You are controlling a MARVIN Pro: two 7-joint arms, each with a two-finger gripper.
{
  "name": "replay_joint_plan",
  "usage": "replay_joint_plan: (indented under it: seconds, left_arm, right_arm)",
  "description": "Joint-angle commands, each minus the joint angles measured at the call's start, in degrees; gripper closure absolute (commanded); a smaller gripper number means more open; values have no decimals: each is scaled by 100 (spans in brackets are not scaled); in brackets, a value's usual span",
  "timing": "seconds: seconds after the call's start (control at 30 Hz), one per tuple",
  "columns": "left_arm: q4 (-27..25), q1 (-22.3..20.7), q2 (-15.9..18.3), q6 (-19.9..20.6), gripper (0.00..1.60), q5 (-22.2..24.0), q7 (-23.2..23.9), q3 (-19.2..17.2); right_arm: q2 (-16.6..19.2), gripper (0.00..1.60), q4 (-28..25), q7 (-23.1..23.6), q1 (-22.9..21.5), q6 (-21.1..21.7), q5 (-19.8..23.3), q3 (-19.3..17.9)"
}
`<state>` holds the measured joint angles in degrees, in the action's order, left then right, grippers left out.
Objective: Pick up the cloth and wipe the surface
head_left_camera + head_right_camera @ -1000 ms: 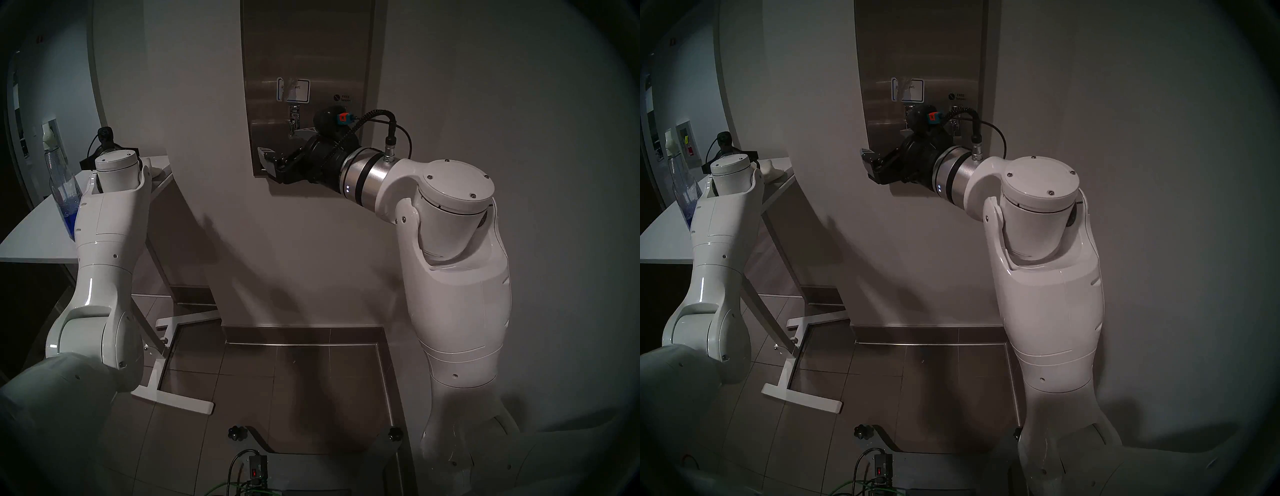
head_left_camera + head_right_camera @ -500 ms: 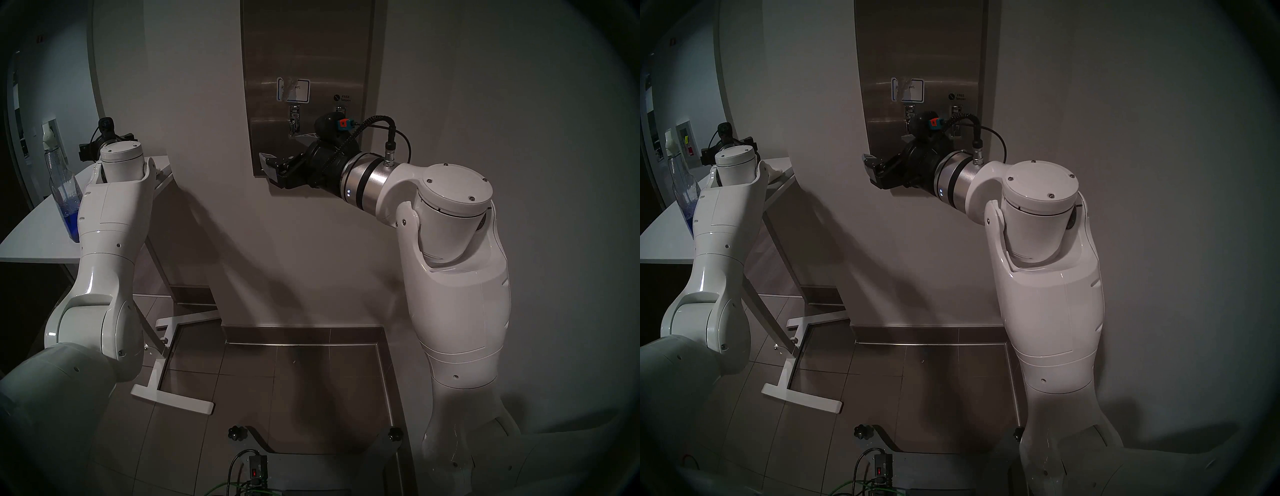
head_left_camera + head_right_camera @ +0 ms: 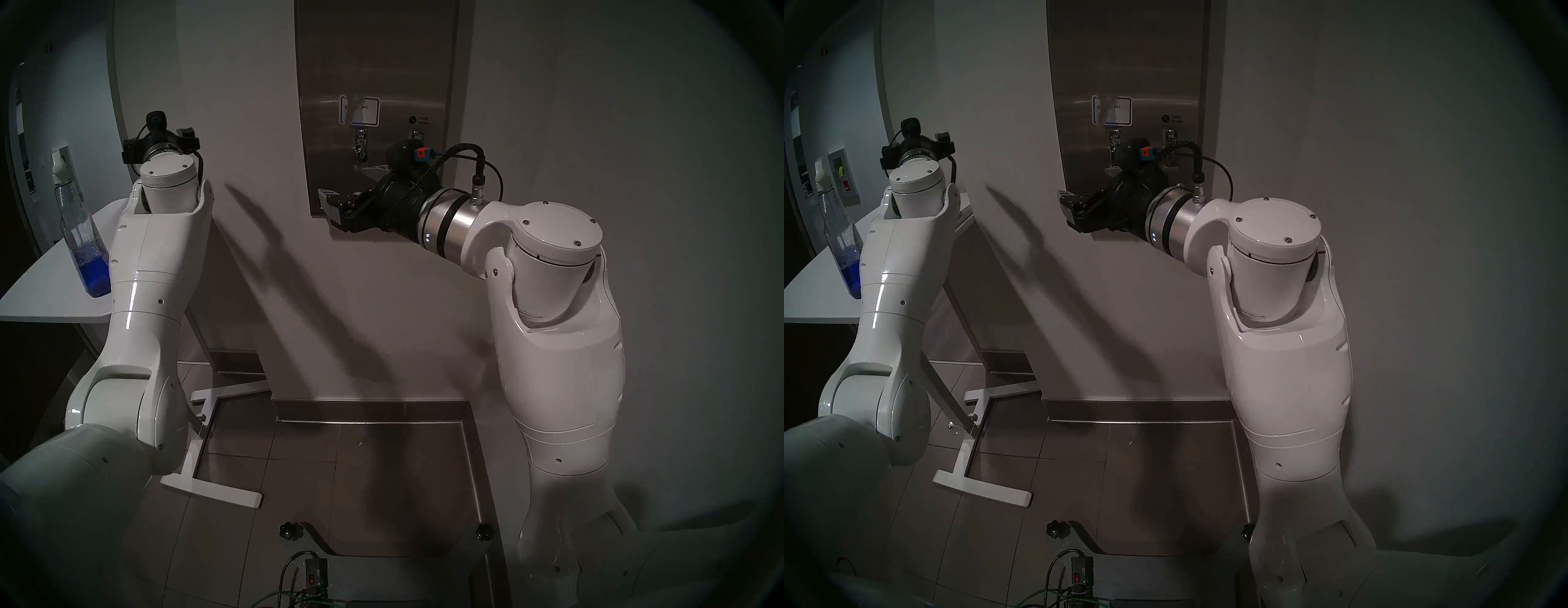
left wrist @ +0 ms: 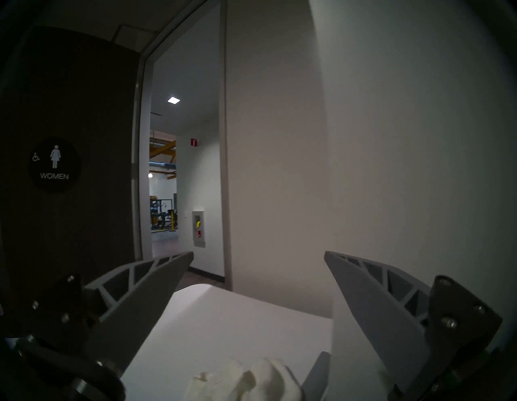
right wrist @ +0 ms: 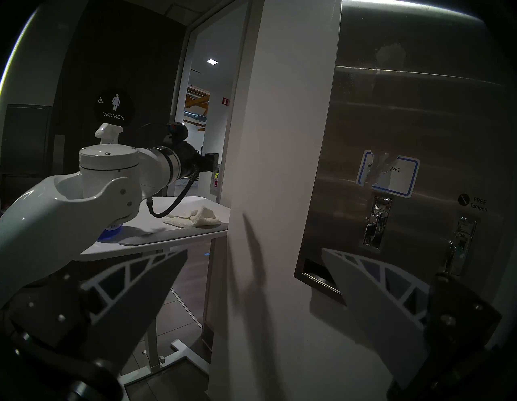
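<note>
In the head views the left arm (image 3: pixel 152 263) is hiding the cloth and covering part of the spray bottle (image 3: pixel 82 250). The left wrist view's bottom edge is cutting off the cloth (image 4: pixel 251 382). The right end effector (image 3: pixel 339 212) is masking the dispenser front's (image 3: pixel 377 63) lower slot. Torn patches are obscuring the label's (image 5: pixel 389 176) handwriting.

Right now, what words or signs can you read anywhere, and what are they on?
"WOMEN", with a woman figure and a wheelchair symbol: on the round dark door sign.
"FREE Tampon", beside a round black mark: on the steel dispenser front, above the right lever slot.
"PADS", handwritten: on the torn blue-bordered label; the letters left of the tear are unreadable.
Red wall sign past the doorway: too small to read.
</note>
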<state>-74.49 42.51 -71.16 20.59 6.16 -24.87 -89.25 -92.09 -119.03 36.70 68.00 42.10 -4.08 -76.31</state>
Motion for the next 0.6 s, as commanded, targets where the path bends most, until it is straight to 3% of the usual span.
replay_joint_plan:
  seconds: [0.0, 0.47, 0.5, 0.57]
  left_arm:
    - [-712, 466, -155, -249, 0, 210, 347, 124]
    - [-1554, 1809, -331, -137, 0, 814, 1074, 467]
    - [-1759, 2044, -311, -142, 0, 857, 1130, 463]
    - [-1754, 2083, -301, -162, 0, 893, 1187, 486]
  right_arm:
    - [-75, 0, -69, 65, -231, -111, 71, 4]
    - [-206, 0, 153, 538, -493, -269, 400, 166]
    - [-153, 0, 194, 526, -495, -265, 353, 160]
    - [-117, 0, 235, 510, -492, -267, 316, 142]
